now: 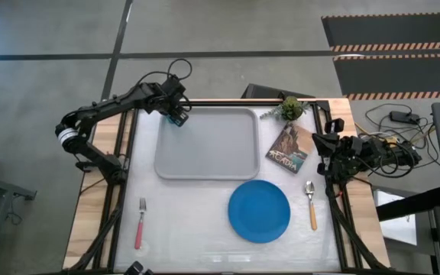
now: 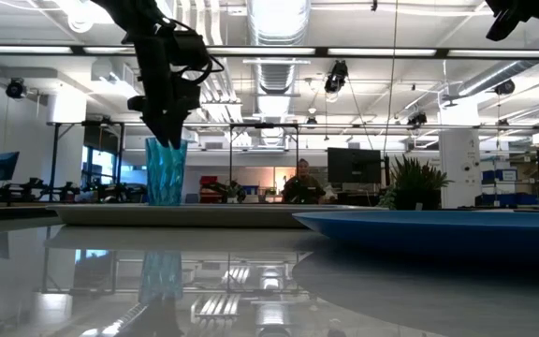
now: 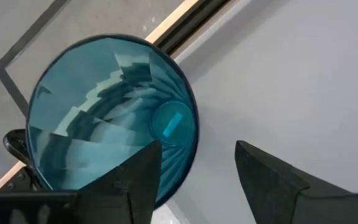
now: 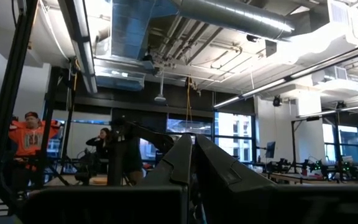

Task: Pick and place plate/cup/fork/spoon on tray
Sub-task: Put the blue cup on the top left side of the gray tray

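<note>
The teal cup [image 1: 177,117] stands upright on its base in the far left corner of the grey tray [image 1: 205,164]; it also shows in the low view [image 2: 166,171] and the left wrist view [image 3: 104,118]. My left gripper [image 3: 197,149] is open right above it, pointing down; one finger [image 3: 138,177] stands over the cup's mouth, the other [image 3: 272,180] outside over the tray. The blue plate [image 1: 259,211], the fork [image 1: 140,223] and the spoon [image 1: 312,205] lie on the table near the front. My right gripper [image 4: 191,149] is shut and empty, raised at the table's right edge. My left gripper stands astride the cup's rim [image 3: 188,134], one finger on the inner side and one outside, coming from above. I cannot tell whether either finger touches the wall. The cup stands on the tray on its own.
A brownish picture card [image 1: 289,147] lies right of the tray, and a small potted plant [image 1: 290,108] stands behind it. The plate lies just in front of the tray's right half. A person shows in the room beyond [image 2: 299,183].
</note>
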`<act>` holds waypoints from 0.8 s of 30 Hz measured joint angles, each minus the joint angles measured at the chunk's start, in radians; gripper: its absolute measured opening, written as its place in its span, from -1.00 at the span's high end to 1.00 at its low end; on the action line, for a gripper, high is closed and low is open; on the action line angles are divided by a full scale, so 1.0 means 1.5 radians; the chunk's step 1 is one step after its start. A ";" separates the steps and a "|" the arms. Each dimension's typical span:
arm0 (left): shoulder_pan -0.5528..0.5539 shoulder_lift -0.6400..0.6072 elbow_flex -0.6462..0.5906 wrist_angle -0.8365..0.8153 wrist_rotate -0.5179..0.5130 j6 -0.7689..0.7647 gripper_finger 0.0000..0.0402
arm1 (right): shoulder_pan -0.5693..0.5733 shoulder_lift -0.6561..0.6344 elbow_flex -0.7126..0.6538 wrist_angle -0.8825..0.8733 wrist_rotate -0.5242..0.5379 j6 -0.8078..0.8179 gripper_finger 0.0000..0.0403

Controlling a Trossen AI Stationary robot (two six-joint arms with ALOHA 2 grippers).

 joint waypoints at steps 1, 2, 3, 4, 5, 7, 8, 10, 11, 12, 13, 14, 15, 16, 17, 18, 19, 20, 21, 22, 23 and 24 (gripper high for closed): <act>0.000 0.000 0.000 0.000 0.000 0.002 0.15 | 0.000 0.000 0.000 0.000 0.000 0.000 0.96; 0.000 0.000 0.000 0.000 0.000 0.002 0.20 | 0.000 0.000 0.000 0.000 0.000 0.000 0.96; 0.000 0.000 0.000 0.000 0.000 0.002 0.25 | 0.000 0.000 0.000 0.000 0.000 0.000 0.96; 0.000 0.000 0.000 0.000 0.000 0.002 0.30 | 0.000 0.000 0.000 0.000 0.000 0.000 0.96; 0.000 0.000 0.000 0.000 0.000 0.003 0.36 | 0.000 0.000 0.000 0.000 0.000 0.000 0.96; -0.001 0.000 0.000 0.000 0.000 0.003 0.49 | 0.000 0.000 0.000 0.000 0.000 0.000 0.96; -0.002 0.000 0.000 0.000 0.000 0.003 0.56 | 0.000 0.000 0.000 0.000 0.000 0.000 0.96; -0.006 0.000 0.001 -0.002 0.000 0.003 0.72 | 0.000 0.000 0.000 0.000 0.000 0.000 0.96; -0.010 0.000 0.002 -0.003 0.000 0.003 0.80 | 0.000 0.000 0.000 0.000 0.000 0.000 0.96; -0.015 0.000 0.005 -0.003 0.000 0.004 0.88 | 0.000 0.000 0.000 0.000 0.000 0.000 0.96; -0.021 0.000 0.009 -0.004 0.000 0.005 0.94 | 0.000 0.000 0.000 0.000 0.000 0.000 0.96; -0.028 -0.001 0.013 -0.004 0.000 0.006 0.97 | 0.000 0.000 0.000 0.000 0.000 0.000 0.96; -0.036 -0.004 0.014 -0.004 0.003 0.006 0.97 | 0.000 0.000 0.000 0.001 0.000 0.000 0.96; -0.045 -0.007 0.017 -0.004 0.003 0.007 0.96 | 0.000 0.000 0.000 0.000 0.000 0.000 0.96; -0.053 -0.010 0.019 -0.004 0.003 0.007 0.96 | 0.000 0.000 0.000 0.001 0.000 0.000 0.96; -0.062 -0.015 0.019 -0.004 0.003 0.007 0.96 | 0.000 0.000 0.000 0.001 0.000 0.000 0.96; -0.069 -0.018 0.019 -0.004 0.003 0.007 0.95 | 0.000 0.000 0.000 0.001 0.000 0.000 0.96; -0.076 -0.021 0.019 -0.004 0.003 0.006 0.95 | 0.000 0.000 0.000 0.001 0.000 0.000 0.96; -0.082 -0.022 0.019 -0.005 0.003 0.004 0.95 | 0.000 0.000 0.000 0.001 0.000 0.000 0.96; -0.086 -0.022 0.019 -0.006 0.003 0.003 0.95 | 0.000 0.000 0.000 0.001 0.000 0.000 0.96; -0.088 -0.023 0.019 -0.007 0.003 0.002 0.95 | 0.000 0.000 0.000 0.001 0.000 0.000 0.96; -0.091 -0.023 0.018 -0.008 0.003 0.002 0.95 | 0.000 0.000 0.000 0.001 0.000 0.000 0.96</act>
